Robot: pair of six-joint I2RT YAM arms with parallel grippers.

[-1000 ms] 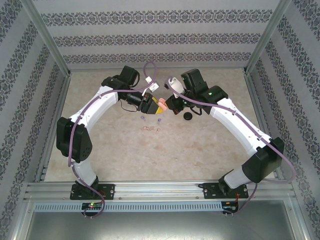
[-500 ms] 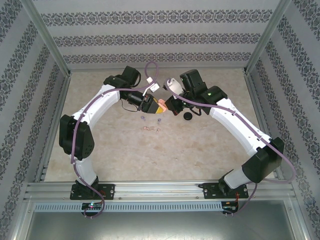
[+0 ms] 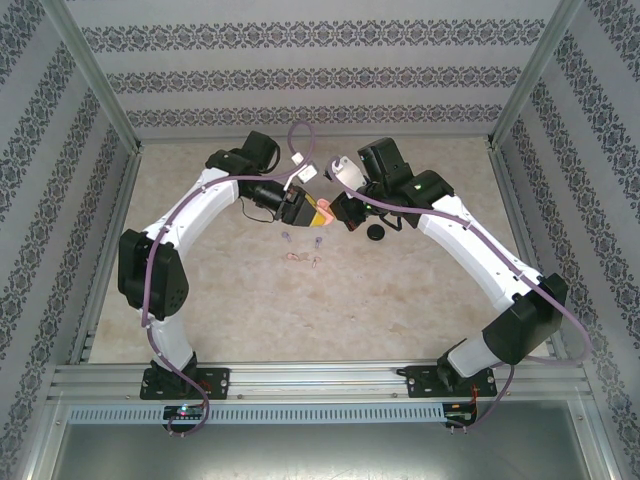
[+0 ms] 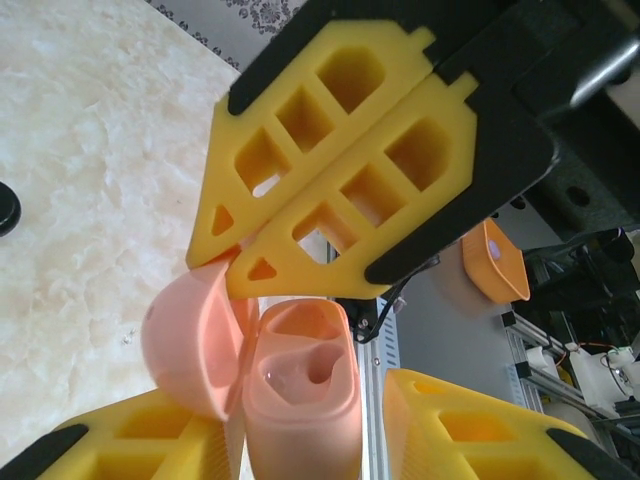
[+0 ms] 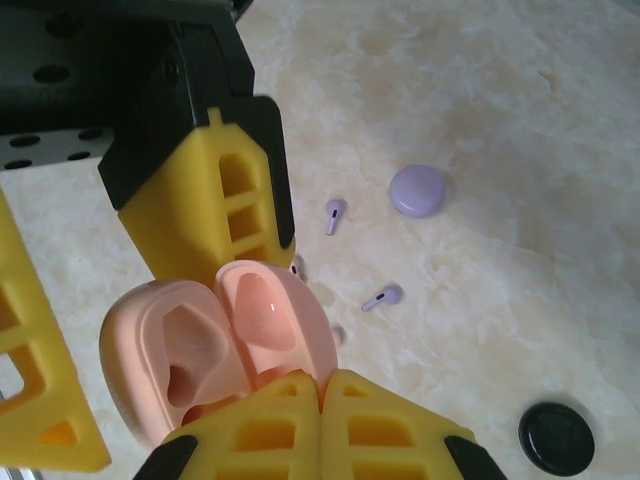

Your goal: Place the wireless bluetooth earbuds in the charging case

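A pink charging case point(image 4: 300, 400) hangs above the table with its lid point(image 4: 190, 340) swung open and both earbud wells empty. My left gripper point(image 4: 300, 405) is closing on the case body point(image 3: 322, 211), one yellow finger point(image 5: 225, 190) on each side. My right gripper point(image 5: 322, 378) is shut, and its joined tips point(image 4: 215, 265) rest against the lid's rim point(image 5: 270, 310). Two lilac earbuds point(image 5: 334, 215) point(image 5: 383, 297) lie on the table below. Pink earbuds point(image 3: 295, 257) point(image 3: 316, 262) lie nearer the arm bases.
A closed lilac round case point(image 5: 419, 190) sits beyond the lilac earbuds. A black round case point(image 5: 556, 437) point(image 3: 376, 233) lies to the right of the grippers. Patterned walls and a metal frame point(image 3: 100, 130) enclose the marbled table point(image 3: 400, 300).
The arms have shifted only slightly. Both grippers stay together at the pink case, which has kept its place above the table.
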